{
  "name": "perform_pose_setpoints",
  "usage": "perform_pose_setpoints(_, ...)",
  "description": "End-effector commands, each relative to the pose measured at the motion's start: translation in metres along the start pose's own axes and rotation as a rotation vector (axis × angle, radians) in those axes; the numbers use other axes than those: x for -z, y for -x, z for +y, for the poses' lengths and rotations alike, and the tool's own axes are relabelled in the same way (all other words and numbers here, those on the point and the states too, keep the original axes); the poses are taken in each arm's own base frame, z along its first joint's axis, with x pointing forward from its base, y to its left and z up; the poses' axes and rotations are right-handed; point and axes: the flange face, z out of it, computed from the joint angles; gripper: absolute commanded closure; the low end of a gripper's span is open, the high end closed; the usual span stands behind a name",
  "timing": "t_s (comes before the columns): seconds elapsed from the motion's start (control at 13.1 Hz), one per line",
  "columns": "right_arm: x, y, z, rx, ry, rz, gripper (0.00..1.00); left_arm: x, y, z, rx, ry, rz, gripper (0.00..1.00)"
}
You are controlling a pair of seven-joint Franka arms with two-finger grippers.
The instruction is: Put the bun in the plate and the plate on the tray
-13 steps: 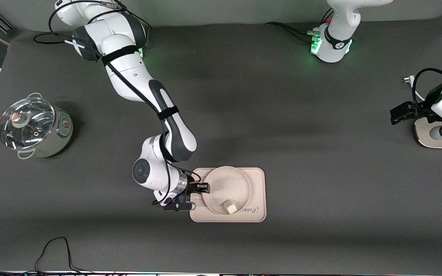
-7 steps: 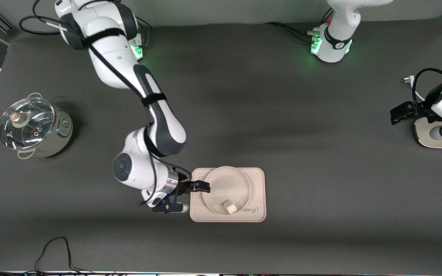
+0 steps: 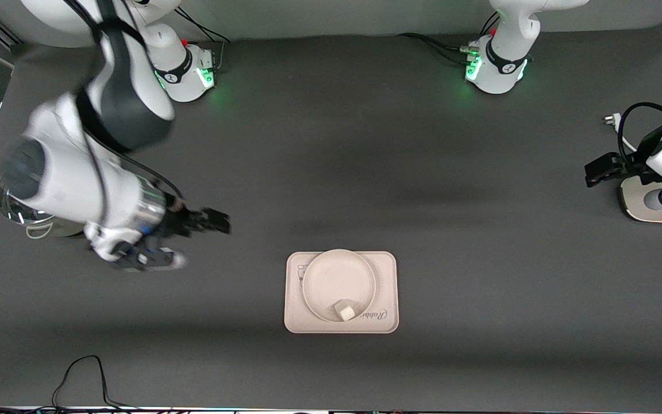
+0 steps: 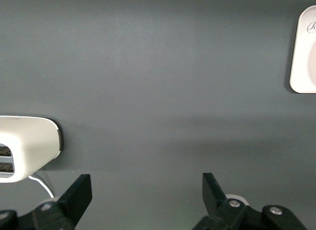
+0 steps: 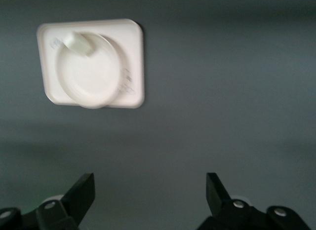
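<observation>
Low in the centre of the front view, your bun (image 3: 345,311) sits in the plate (image 3: 331,276) on the tray (image 3: 385,270): light, soft, pinch gently. Right gripper (image 3: 193,241), mid-left, and left gripper (image 3: 595,172), right edge, have fingers spread, empty.

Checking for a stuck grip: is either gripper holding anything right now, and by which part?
Nothing is held. The right gripper is open over bare table; the left gripper waits open. The plate sits on the tray.
</observation>
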Motion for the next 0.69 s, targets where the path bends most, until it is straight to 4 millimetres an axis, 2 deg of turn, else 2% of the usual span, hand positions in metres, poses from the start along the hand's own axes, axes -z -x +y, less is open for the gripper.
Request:
perform_pose_setpoints(0.0,0.055,0.050,0.048,0.009,0.121,-0.030,0.00,0.005,-0.002,-0.002,-0.010,0.001,0.002,0.00)
perform_pose_setpoints(0.15,0.086,0.061,0.095,0.065,0.135,-0.026,0.00,0.005,-0.002,-0.001,-0.011,-0.001,0.003,0.00)
perform_pose_setpoints(0.3,0.102,0.065,0.136,0.085,0.197,-0.020,0.00,0.005,-0.002,0.000,-0.013,-0.001,0.003,0.00)
perform_pose_setpoints(0.61,0.108,0.060,0.178,0.024,0.208,-0.003,0.00,0.005,-0.002,-0.001,-0.013,-0.002,0.001,0.00)
